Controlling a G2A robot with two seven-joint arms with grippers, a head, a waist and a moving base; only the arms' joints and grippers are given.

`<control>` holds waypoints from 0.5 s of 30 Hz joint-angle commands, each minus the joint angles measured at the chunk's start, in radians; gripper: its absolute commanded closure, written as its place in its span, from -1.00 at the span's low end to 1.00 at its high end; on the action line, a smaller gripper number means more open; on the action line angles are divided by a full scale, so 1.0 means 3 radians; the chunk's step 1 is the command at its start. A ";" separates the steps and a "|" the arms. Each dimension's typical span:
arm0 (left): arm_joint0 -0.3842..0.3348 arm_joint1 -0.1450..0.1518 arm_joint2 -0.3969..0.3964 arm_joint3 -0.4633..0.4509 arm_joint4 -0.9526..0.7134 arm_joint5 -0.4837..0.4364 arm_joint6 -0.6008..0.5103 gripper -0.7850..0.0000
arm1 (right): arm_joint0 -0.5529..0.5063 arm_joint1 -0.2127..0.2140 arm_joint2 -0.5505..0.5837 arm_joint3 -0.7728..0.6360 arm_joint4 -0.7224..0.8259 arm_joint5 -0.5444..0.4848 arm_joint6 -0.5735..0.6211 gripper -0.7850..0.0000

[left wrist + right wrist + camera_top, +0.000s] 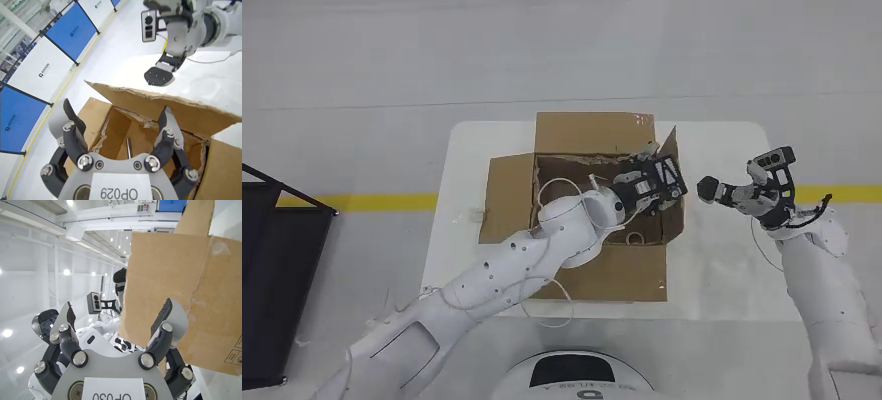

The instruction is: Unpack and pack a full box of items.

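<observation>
White worktop [722, 280], open cardboard box [627, 275] sitting in the middle. Left tool [116, 106] is spread wide over the box's inside, right tool [119, 304] is spread too, beside its flap. Little metal rod [129, 148] is on the box floor.

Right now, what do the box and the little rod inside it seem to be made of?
Box: corrugated cardboard, matte brown. Its torn edges are ragged and show the fluted layers.
Rod: probably metal, smooth grey with a bright sheen along it, though polished plastic can't be ruled out.
</observation>
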 commanded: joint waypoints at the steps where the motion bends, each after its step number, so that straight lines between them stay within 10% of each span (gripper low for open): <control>1: -0.0102 -0.0081 0.0085 0.0140 -0.0112 0.0009 -0.0076 -1.00 | -0.0155 0.0041 0.0288 -0.0174 0.0029 0.0013 0.0013 -1.00; 15: -0.0668 -0.0684 0.0549 0.1212 -0.0462 0.0105 -0.0343 -1.00 | -0.0942 0.0059 0.1174 -0.1067 0.0011 0.0071 0.0071 -1.00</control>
